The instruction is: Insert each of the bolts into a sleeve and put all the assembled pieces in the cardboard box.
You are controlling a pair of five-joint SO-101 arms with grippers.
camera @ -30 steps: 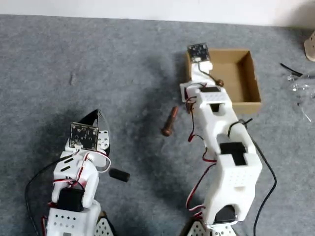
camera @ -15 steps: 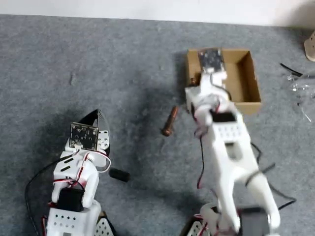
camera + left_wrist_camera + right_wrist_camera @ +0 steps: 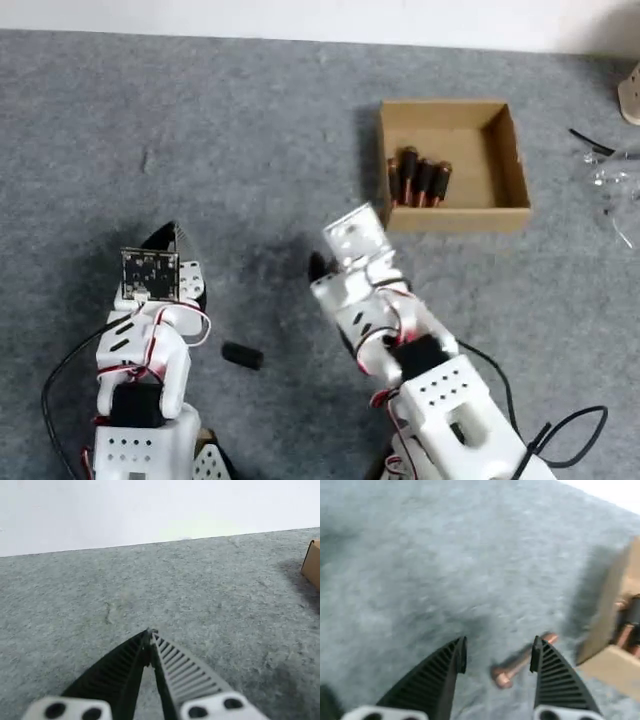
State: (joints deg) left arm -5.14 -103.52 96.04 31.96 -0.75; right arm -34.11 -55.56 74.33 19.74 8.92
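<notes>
Two right fingers point(image 3: 445, 675), spread wide and empty, are hovering over the last loose bolt point(image 3: 520, 662), having just left the cardboard box point(image 3: 515, 150) at 1 o'clock, now holding four assembled pieces point(image 3: 415, 180); left fingers point(image 3: 177, 665) are resting closed, empty, one sleeve point(image 3: 242, 355) lying at 7 o'clock.

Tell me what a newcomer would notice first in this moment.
The cardboard box at the table's far right stands out, with a row of assembled pieces lying side by side inside. Next comes the right gripper, open over a lone copper bolt on the grey mat beside the box. A black sleeve lies by the left arm.
</notes>
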